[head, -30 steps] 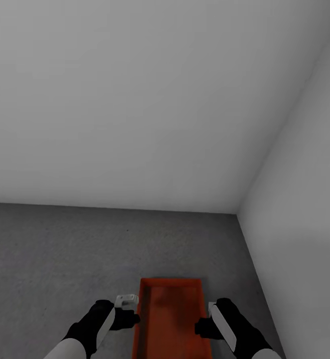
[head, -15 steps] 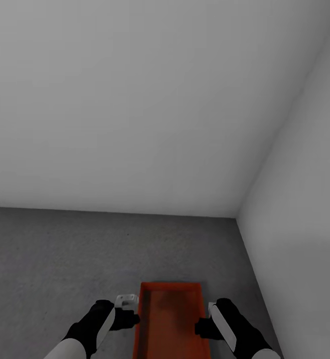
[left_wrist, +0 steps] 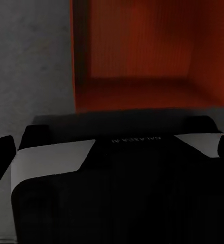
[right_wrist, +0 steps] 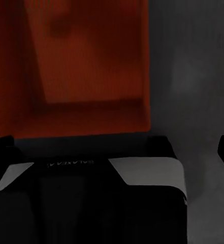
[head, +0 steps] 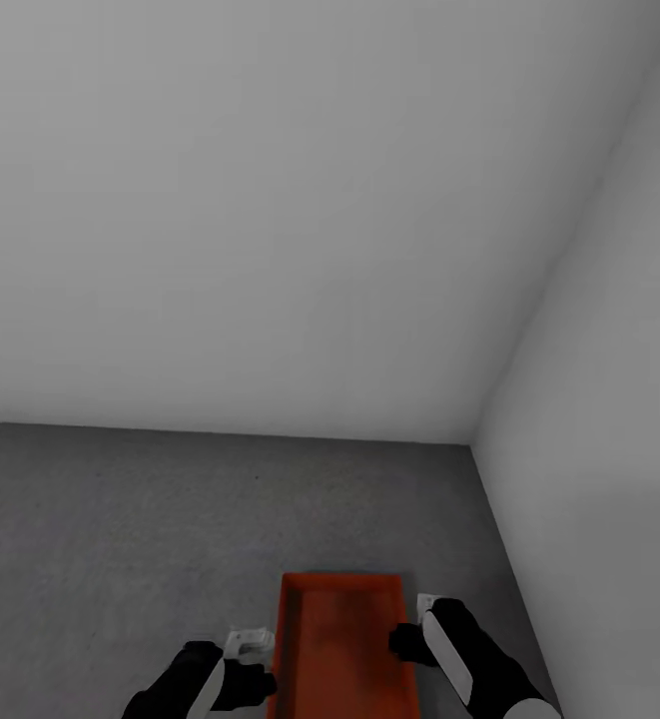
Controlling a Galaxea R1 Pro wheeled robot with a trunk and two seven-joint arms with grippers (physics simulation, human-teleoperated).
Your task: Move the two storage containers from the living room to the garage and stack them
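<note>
The left one lower since the earlier frame, my left gripper (head: 253, 671) and right gripper (head: 405, 639) are flanking the storage container (head: 341, 649); both jaws open.

Pale grey walls (head: 270, 200) meeting at corner.

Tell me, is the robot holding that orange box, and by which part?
No: the storage container sits between the left tool and the right tool, one at each long side wall. Neither actually clamps its wall.
</note>
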